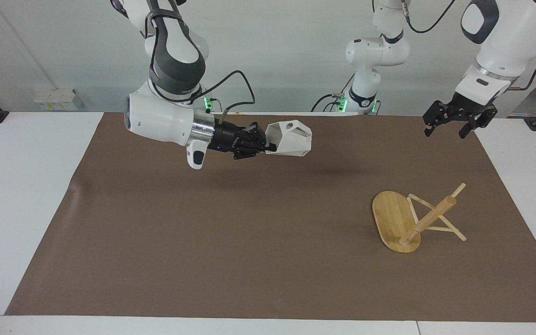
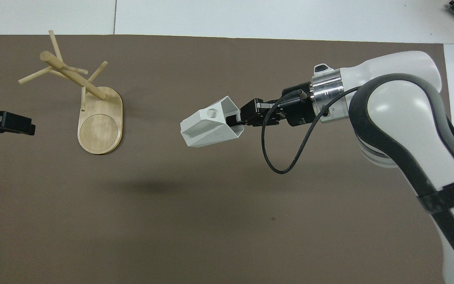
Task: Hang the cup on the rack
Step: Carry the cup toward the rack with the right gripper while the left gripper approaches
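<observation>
My right gripper (image 1: 270, 142) is shut on the white faceted cup (image 1: 291, 138) and holds it sideways in the air over the middle of the brown mat, rim toward the gripper. In the overhead view the cup (image 2: 209, 128) shows its handle hole on top, in front of the right gripper (image 2: 238, 118). The bamboo rack (image 1: 428, 216) stands on its oval base toward the left arm's end of the table, well apart from the cup; it also shows in the overhead view (image 2: 73, 77). My left gripper (image 1: 449, 124) (image 2: 4, 122) waits open and empty above the mat's edge, beside the rack.
A brown mat (image 1: 249, 242) covers most of the white table (image 1: 21, 186). The rack's pegs (image 1: 440, 229) stick out in several directions. Nothing else lies on the mat.
</observation>
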`<state>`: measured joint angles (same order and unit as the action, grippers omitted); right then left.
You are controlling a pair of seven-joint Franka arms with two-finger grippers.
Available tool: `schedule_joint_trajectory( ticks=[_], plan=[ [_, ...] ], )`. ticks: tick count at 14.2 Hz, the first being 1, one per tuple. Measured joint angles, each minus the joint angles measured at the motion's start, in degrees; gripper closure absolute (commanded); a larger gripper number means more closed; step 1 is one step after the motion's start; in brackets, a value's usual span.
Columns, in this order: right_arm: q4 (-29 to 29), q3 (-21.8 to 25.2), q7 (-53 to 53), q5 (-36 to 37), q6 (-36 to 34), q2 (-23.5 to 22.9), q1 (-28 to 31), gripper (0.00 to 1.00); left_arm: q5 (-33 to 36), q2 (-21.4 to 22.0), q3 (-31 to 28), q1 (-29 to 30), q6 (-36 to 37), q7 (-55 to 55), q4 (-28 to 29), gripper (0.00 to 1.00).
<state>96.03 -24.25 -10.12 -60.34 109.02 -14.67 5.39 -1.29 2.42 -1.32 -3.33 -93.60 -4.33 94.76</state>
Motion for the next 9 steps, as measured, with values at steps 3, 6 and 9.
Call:
schedule_joint_trajectory(
  ticks=[3, 6, 9],
  plan=[
    [-0.01, -2.89, 0.02, -1.12, 0.25, 0.0, -0.01, 1.0, 0.0, 0.0, 0.01, 0.0, 0.03, 0.11, 0.0, 0.0],
    [-0.01, -5.32, 0.68, -3.22, 2.63, -0.03, 0.0, 1.0, -0.02, 0.02, 1.02, -0.88, 0.05, 0.27, 0.0, 0.0],
    [-0.01, -6.59, 1.63, -3.46, 3.59, -0.04, -0.02, 1.0, -0.02, 0.04, 1.85, -3.28, -0.03, 0.79, 0.01, 0.0]
  ],
)
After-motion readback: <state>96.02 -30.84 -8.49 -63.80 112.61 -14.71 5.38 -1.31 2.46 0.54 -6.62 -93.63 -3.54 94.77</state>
